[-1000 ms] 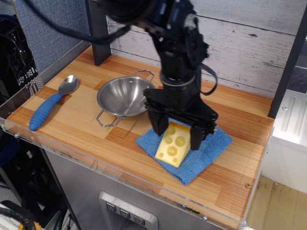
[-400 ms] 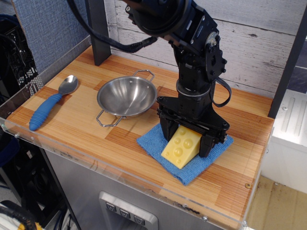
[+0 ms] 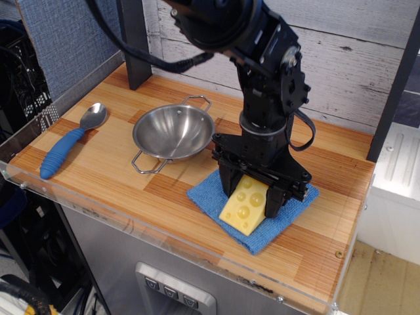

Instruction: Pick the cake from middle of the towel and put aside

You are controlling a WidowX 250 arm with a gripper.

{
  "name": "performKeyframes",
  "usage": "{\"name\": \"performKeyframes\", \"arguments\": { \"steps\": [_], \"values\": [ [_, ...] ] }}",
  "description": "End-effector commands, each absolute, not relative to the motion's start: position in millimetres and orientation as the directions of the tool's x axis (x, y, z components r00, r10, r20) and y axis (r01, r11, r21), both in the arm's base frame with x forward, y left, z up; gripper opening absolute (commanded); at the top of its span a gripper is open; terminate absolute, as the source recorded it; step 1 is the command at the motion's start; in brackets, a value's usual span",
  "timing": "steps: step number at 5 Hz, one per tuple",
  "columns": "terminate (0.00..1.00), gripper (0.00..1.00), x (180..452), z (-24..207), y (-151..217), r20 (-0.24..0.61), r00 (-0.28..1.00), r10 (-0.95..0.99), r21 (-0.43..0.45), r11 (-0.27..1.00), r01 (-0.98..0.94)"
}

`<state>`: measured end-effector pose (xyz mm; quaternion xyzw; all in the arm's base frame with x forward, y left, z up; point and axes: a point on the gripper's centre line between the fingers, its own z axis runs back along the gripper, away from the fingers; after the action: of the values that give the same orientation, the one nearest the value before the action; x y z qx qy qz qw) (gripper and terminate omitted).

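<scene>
The yellow wedge-shaped cake (image 3: 241, 209) with round holes stands on the blue towel (image 3: 202, 195) at the front right of the wooden table. My gripper (image 3: 252, 198) comes straight down over it. Its two black fingers (image 3: 229, 189) press against the left and right sides of the cake's upper part, so the jaws are shut on it. The cake's lower edge still looks to rest on the towel. The arm hides the back of the towel.
A steel bowl (image 3: 172, 131) with two handles stands just left of the towel. A blue-handled spoon (image 3: 64, 146) lies at the far left. A clear plastic lip runs along the table's front edge (image 3: 164, 241). A dark post (image 3: 134, 46) stands at the back left.
The gripper moved a little to the right with the cake between its fingers, and the jaws narrowed onto it. The cake shifted right and turned slightly on the towel.
</scene>
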<state>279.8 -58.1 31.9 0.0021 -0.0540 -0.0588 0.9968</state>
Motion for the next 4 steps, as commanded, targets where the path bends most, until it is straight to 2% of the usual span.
{"name": "performKeyframes", "arguments": {
  "steps": [1,2,4],
  "values": [
    [0.0,0.0,272,97,-12,0.261,0.959,-0.108,-0.009,0.993,0.115],
    [0.0,0.0,271,98,35,0.249,0.964,-0.091,0.011,0.996,0.091],
    [0.0,0.0,284,76,124,0.191,0.979,0.075,-0.023,0.997,-0.072]
  ]
}}
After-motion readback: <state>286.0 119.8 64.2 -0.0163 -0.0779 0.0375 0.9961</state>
